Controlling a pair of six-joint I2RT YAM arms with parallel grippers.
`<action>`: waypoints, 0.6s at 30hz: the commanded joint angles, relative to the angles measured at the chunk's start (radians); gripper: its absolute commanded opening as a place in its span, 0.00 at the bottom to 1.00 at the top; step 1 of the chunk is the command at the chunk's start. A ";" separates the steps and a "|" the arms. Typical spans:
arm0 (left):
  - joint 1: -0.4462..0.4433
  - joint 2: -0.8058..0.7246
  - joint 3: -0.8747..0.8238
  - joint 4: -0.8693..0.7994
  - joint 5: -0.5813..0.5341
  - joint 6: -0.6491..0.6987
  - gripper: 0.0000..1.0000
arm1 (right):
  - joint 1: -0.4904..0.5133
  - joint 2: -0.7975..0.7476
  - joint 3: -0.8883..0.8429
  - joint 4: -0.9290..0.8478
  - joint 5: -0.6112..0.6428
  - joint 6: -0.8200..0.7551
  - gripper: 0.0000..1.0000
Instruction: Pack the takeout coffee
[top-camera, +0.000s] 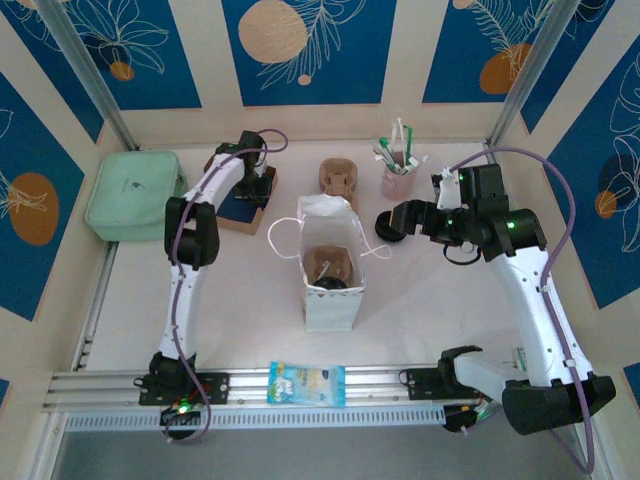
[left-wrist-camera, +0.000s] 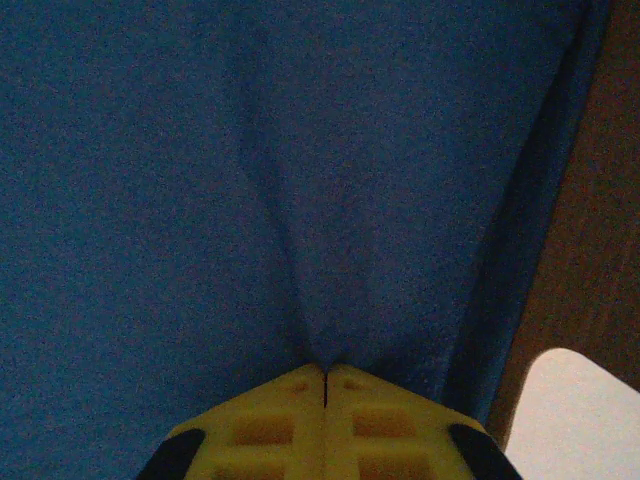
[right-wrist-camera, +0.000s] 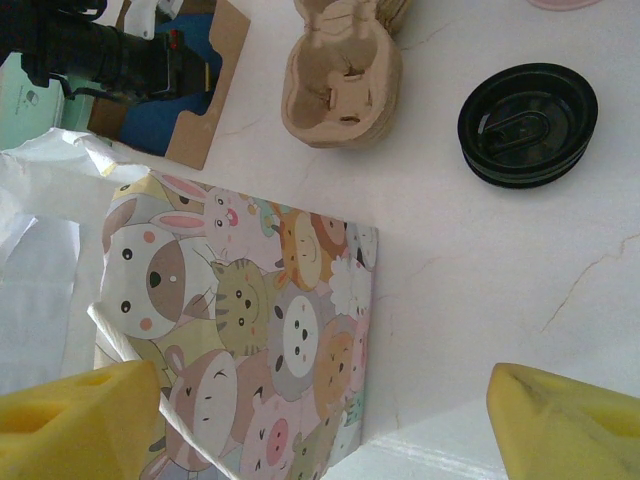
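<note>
- A loose round black lid sits on the white table (right-wrist-camera: 470, 270) just beside the stacked pulp carriers (right-wrist-camera: 340, 85).
- The cartoon-printed bag (right-wrist-camera: 250, 300) stands near.
- The right gripper (right-wrist-camera: 315, 375) hovers above, fingers spread wide and empty.
- The left gripper (left-wrist-camera: 325, 378) has its fingers pressed together, pinching a blue sheet (left-wrist-camera: 250, 180).

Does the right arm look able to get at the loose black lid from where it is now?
Probably yes. The right gripper is open, and the black lid lies on bare table just ahead of it, with nothing between. The cartoon bag sits off to the side.
</note>
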 joint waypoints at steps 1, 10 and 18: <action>0.001 -0.067 0.025 -0.031 0.014 0.013 0.00 | -0.007 -0.023 0.016 -0.018 -0.028 -0.009 0.85; 0.010 -0.129 0.027 -0.029 0.036 0.010 0.00 | -0.006 -0.024 0.014 -0.017 -0.035 -0.007 0.85; 0.018 -0.149 0.026 -0.039 0.056 0.008 0.00 | -0.006 -0.025 0.011 -0.016 -0.039 -0.004 0.84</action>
